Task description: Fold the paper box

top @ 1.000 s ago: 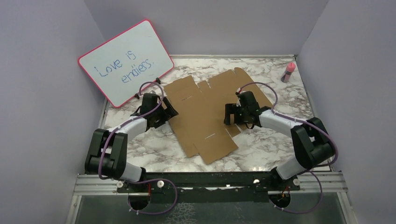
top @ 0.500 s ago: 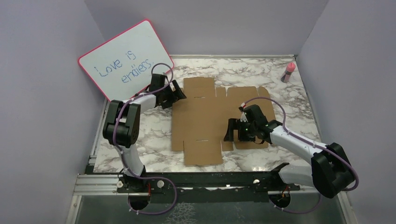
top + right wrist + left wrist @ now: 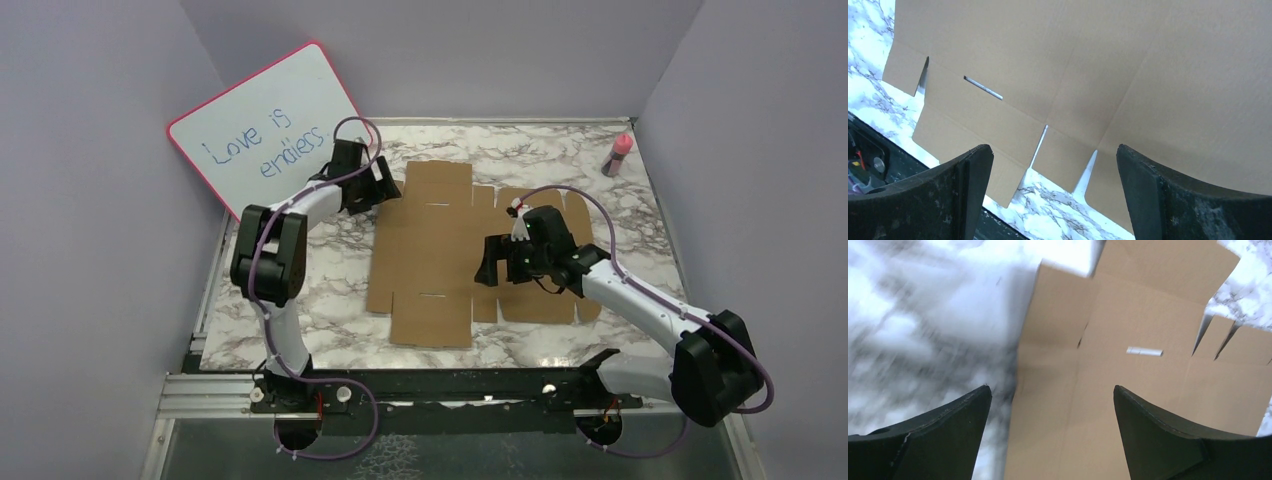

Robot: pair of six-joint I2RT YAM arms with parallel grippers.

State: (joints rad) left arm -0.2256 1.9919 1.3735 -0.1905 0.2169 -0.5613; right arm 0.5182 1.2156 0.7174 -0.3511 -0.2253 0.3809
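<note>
So the paper box is a totally flat die-cut sheet, lying unfolded in the middle of the marble table with every flap down and its slits and notches showing. The left gripper is reaching out to the far left corner of the cardboard, right by the edge of the sheet. Its jaws are spread wide with nothing between them. In the left wrist view the two dark fingers straddle that left edge, so you get blurry marble on one side and brown cardboard with a little slot on the other. I honestly can't tell if the fingertips touch the sheet or just hang above it. The right gripper sits over the right-middle part of the sheet, also gaping as wide as it goes and holding nothing. Its wrist camera looks across the board toward the near edge, where small flaps stick out over the marble. Off to the side, a pink-framed whiteboard with "Love is endless" in blue leans at the back left, well apart from a small pink-capped bottle standing in the far right corner.
</note>
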